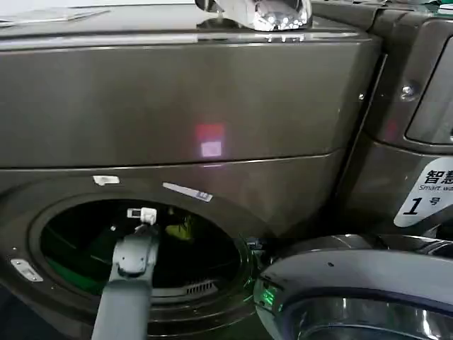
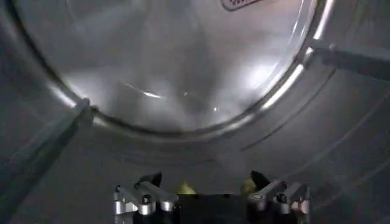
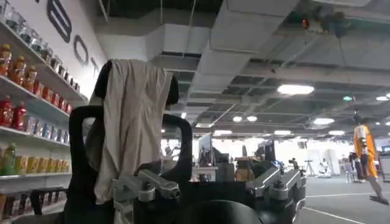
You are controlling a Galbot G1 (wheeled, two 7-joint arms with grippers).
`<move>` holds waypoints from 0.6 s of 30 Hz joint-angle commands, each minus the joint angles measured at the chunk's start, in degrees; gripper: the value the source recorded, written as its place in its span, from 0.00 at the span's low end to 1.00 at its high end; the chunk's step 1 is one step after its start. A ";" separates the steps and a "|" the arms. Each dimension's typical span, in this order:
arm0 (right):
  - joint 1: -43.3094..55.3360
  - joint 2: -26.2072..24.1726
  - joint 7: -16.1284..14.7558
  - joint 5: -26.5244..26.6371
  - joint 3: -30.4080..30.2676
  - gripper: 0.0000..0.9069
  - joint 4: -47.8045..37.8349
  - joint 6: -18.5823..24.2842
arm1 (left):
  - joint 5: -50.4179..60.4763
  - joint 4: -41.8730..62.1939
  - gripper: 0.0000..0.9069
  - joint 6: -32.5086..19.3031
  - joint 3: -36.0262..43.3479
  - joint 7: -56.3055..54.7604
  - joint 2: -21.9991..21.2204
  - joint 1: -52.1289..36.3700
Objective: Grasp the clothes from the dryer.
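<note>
One arm is at work: the left claw [image 1: 141,214] sits inside the dryer [image 1: 212,106], jaws spread, with the clothes [image 1: 182,227] just beside it, toward the drum's back. From the wrist, yellow scraps peek between the fingers [image 2: 146,198]. Risk here: closing on a thin fold and letting the wad slip, or snagging the drum lip. Right claw [image 3: 210,189] hangs open, parked, facing the room. Most of the wad stays hidden in the dark.

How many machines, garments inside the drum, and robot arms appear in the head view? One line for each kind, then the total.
Machines: 2, the dryer and another machine.
Garments: 1, the clothes.
Arms: 1, the left arm.
Total: 4
</note>
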 commanded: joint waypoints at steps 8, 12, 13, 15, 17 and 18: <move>0.77 -0.18 -0.11 -0.97 -2.34 1.00 0.89 0.26 | 55.03 8.40 1.00 -44.04 -2.91 55.57 1.76 -9.18; 0.71 -0.30 -0.07 -1.02 -2.45 1.00 0.54 0.36 | 55.82 9.18 1.00 -46.77 -2.00 56.65 2.30 -10.42; 0.69 -0.28 -0.06 -1.03 -2.45 1.00 0.50 0.41 | 56.01 9.76 1.00 -46.76 -2.09 56.65 2.33 -10.64; 0.72 -0.23 -0.04 -1.07 -2.56 1.00 0.38 0.54 | 57.13 10.97 1.00 -46.76 -2.51 56.65 2.47 -11.48; 0.85 -0.15 -0.02 -1.23 -2.85 1.00 0.39 0.73 | 56.78 11.56 1.00 -46.32 -2.78 56.63 2.62 -12.09; 0.93 -0.12 -0.01 -1.22 -2.95 1.00 0.51 0.71 | 56.63 11.59 1.00 -46.18 -2.79 56.63 2.72 -12.27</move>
